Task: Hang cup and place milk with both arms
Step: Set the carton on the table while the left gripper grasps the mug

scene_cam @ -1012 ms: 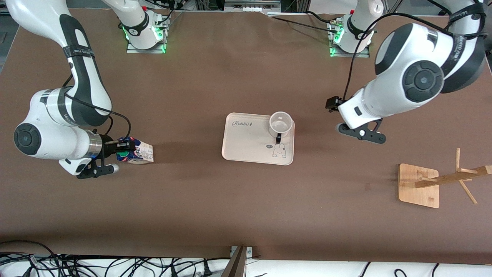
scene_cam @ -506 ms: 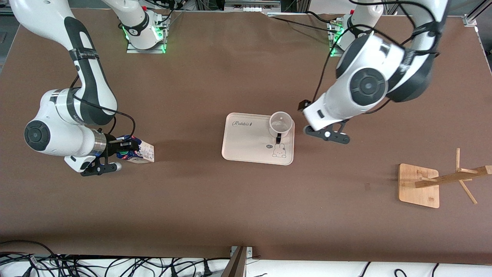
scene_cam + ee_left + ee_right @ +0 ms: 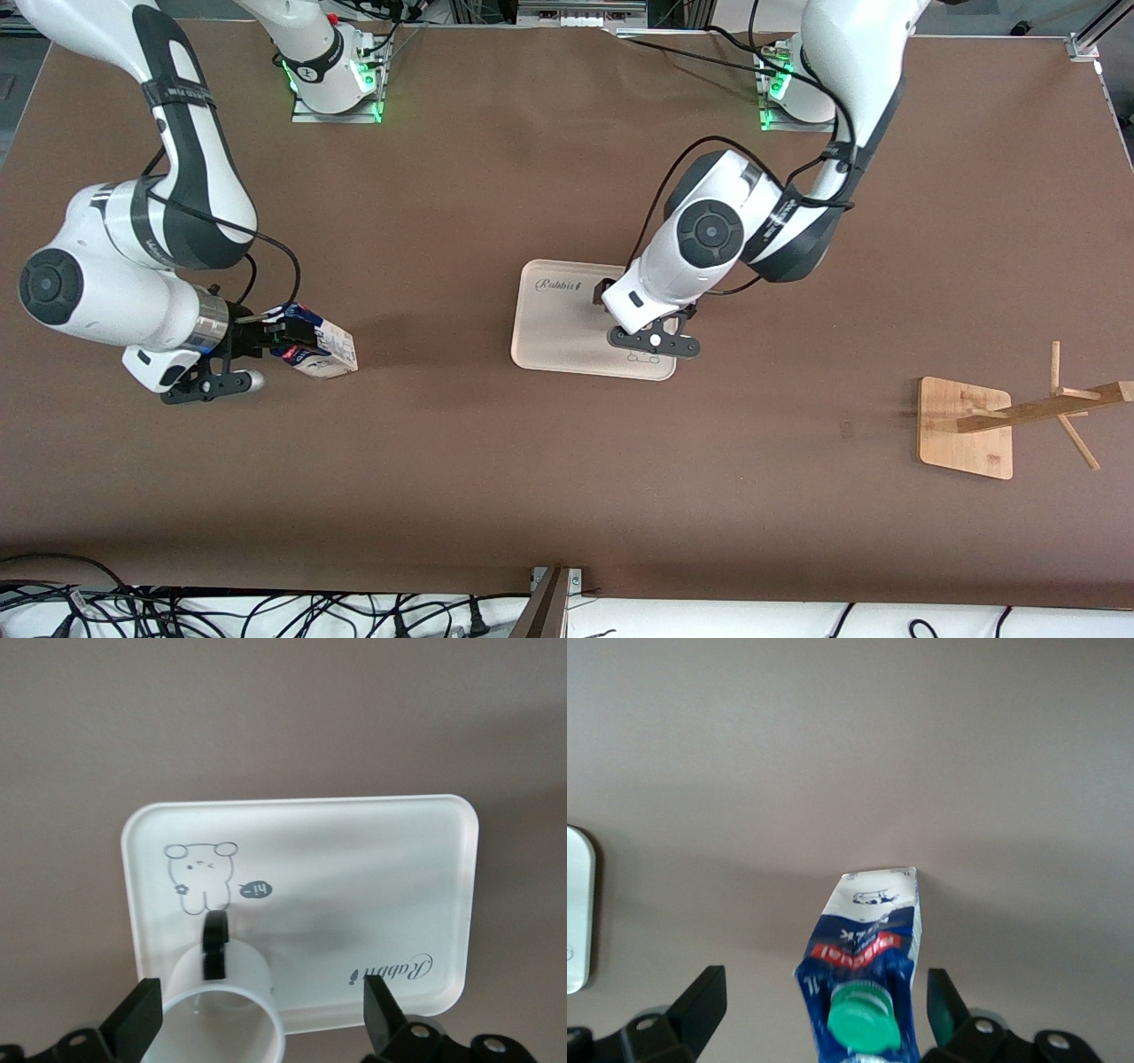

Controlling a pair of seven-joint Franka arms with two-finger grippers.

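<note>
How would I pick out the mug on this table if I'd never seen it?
Find the pale tray with a rabbit drawing, mid-table. The cup stands on the tray's corner toward the left arm's end, under the left claw, whose fingers are open on either side of it. It is round, white and open-topped, with a black loop handle.
</note>
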